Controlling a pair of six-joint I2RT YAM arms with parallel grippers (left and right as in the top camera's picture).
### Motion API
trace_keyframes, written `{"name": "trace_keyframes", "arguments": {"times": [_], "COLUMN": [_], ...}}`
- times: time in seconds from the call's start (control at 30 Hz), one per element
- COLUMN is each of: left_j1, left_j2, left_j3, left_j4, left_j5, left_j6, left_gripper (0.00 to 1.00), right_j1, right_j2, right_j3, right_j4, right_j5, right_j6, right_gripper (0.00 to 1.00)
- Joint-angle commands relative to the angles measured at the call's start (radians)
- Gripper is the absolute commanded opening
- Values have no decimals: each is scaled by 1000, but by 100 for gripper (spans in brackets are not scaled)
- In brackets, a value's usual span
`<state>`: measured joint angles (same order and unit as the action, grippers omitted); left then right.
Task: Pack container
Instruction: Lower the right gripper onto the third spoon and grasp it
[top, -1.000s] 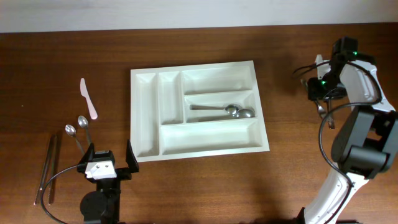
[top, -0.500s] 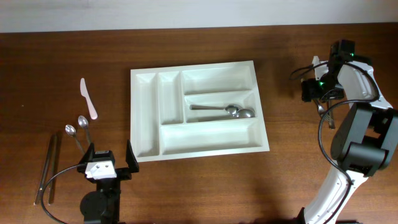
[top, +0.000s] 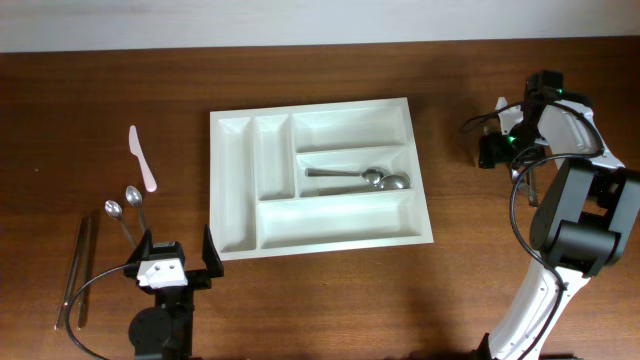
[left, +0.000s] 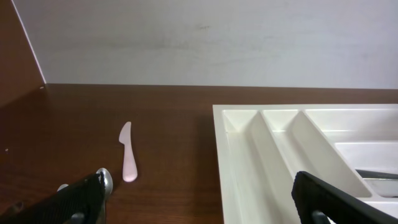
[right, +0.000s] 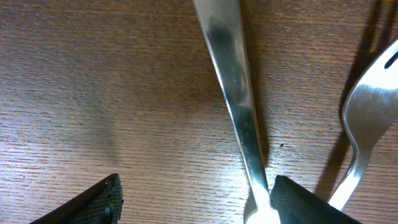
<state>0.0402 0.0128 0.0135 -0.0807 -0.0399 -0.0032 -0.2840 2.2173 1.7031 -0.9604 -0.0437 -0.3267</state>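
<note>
The white cutlery tray (top: 232, 180) lies mid-table, and it also shows in the left wrist view (left: 249, 155). Two metal spoons (top: 375, 180) lie in its middle long compartment. My right gripper (top: 497, 150) hangs low over the table at the far right. In the right wrist view it (right: 196, 205) is open, with a metal cutlery handle (right: 236, 93) lying between its fingers, close to the right finger. A fork (right: 367, 118) lies just outside that finger. My left gripper (top: 172, 262) is open and empty near the front edge, left of the tray's front corner.
A pale pink plastic knife (top: 141, 158) lies left of the tray, also seen in the left wrist view (left: 127, 160). Two small spoons (top: 125, 205) and two long thin metal utensils (top: 78, 275) lie at the front left. More cutlery (top: 525, 185) lies under the right arm.
My right gripper has moved a little left and toward the front over the cutlery at the far right. The left arm, tray and spoons have not moved.
</note>
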Motion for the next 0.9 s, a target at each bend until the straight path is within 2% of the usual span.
{"name": "trace_keyframes", "arguments": {"times": [0.0, 0.27, 0.37, 0.87], "left_j1": [-4, -4, -4, -4], "left_j2": [-7, -7, -7, -7], "left_j3": [-5, -5, -5, -5], "left_j4": [-2, -2, -2, -2], "left_j5": [11, 11, 11, 11], "left_j6": [12, 12, 12, 12], "left_gripper": [99, 99, 99, 99], "right_j1": [-2, -2, -3, -5], "right_j2": [14, 15, 17, 19], "right_j3": [-3, -3, -3, -3], "right_j4": [-1, 0, 14, 72], "right_j5": [-13, -13, -13, -13], "right_j6": [-9, -9, -9, -9], "right_gripper": [78, 78, 84, 85]}}
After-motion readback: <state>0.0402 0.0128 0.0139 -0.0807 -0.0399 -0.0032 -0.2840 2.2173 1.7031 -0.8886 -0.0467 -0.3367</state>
